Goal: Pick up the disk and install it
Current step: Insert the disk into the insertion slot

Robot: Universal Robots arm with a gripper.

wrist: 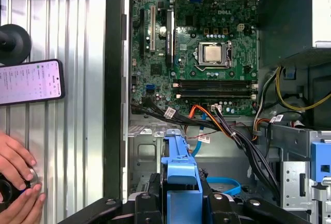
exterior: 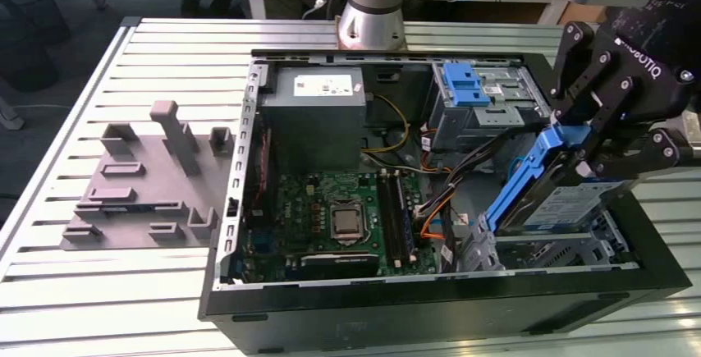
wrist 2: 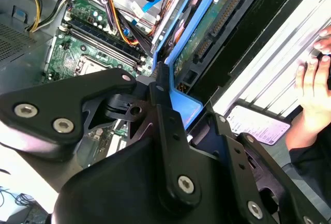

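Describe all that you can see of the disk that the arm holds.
The flat silver disk carries a white-and-blue label and sits in a blue plastic bracket. The black pincer is shut on the bracket. The disk stands tilted, its low end at the silver metal bay of the open black computer case.

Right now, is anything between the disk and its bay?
Nothing visible blocks it: the tool holds the disk tilted over the open drive bay. A blue cable and black wire bundle lie close beside it.
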